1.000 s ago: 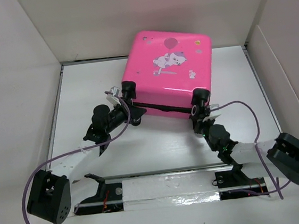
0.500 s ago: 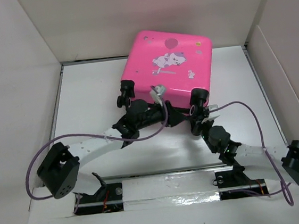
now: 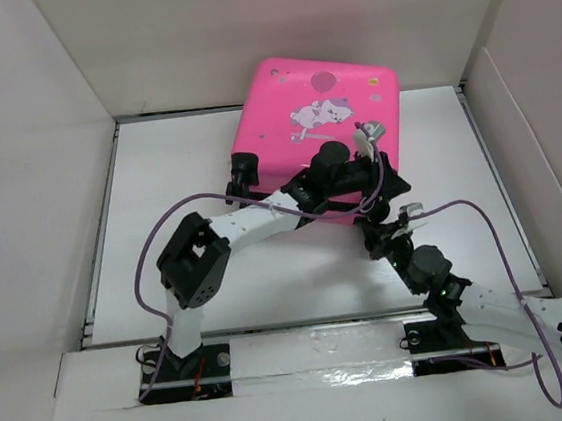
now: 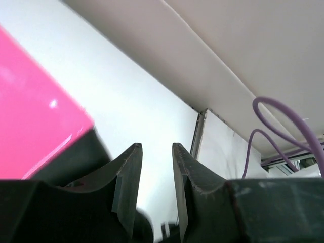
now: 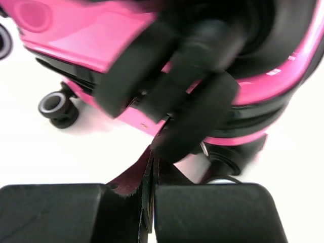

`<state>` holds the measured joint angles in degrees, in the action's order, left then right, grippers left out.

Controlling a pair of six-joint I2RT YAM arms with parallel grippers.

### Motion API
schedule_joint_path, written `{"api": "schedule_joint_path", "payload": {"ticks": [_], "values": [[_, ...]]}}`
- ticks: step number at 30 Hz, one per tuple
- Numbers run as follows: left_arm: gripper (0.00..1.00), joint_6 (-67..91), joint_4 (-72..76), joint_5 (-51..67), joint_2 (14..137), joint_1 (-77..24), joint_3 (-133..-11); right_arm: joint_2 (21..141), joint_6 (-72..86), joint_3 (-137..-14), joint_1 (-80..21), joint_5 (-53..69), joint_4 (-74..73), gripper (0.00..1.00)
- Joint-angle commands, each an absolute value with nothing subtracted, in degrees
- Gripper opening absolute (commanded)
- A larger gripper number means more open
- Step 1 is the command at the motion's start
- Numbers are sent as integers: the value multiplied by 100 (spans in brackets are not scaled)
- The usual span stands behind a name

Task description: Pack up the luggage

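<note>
- Luggage [image 3: 289, 144]: pink hard shell, closed, at the far edge of the table [image 3: 175, 161], right of the middle. Printed face is up and tilted toward the near edge. Its far side lies against the back wall [image 3: 271, 20].
- Wheels are on the luggage's near side. One black wheel [image 5: 57, 106] shows at the near-left corner; the near-right corner is covered by the left arm.
- Left gripper [image 4: 156, 152]: reached across to the luggage's near-right corner. Fingers are parted by a narrow gap with only wall and table seen through it; nothing is held. Pink shell sits just to its left in the wrist view.
- Right gripper [image 5: 152, 162]: raised above the table just near of the same corner, pointing at the luggage's near side. Fingers are pressed fully together. Cannot tell whether anything thin is pinched between them.
- The luggage's blurred black wheel fills much of the right wrist view, between the right gripper and the shell.
- Purple cable [image 3: 150, 259] loops off the left arm.
</note>
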<state>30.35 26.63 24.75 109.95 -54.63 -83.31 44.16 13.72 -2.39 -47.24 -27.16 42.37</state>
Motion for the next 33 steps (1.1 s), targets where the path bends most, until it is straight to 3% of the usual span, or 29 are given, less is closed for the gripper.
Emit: {"api": "schedule_joint_path", "payload": {"ticks": [1,7,10,14,18,24,28,30,33], "values": [[28,2909,2320,2390,11564,-5484,-8972,4736,1222,-254,-4930,-2979,5202,0],[26,3049,2145,2626,12190,-5362,-10054,6157,1362,-404,-5193,-3259,6422,0],[27,3068,1978,2900,11824,-5221,-9950,6696,1309,-483,-5300,-3689,6845,0],[36,3110,2686,2506,10260,-4809,-8196,6909,1449,-387,-5300,-3885,6953,0],[44,3498,3471,2119,8888,-4501,-5901,6339,1573,-518,-5247,-3806,6102,0],[34,3401,3304,1581,8244,-4623,-4677,5048,1775,-273,-5317,-4060,4971,0],[32,3428,3638,2091,8874,-4693,-4947,3720,1915,-342,-5196,-4376,3265,35],[32,3402,3656,2266,9122,-4780,-5437,3078,2284,-448,-5072,-4456,2291,40],[33,3375,3648,2390,9614,-4957,-6140,2532,2355,-247,-4826,-4334,2092,38]]}}
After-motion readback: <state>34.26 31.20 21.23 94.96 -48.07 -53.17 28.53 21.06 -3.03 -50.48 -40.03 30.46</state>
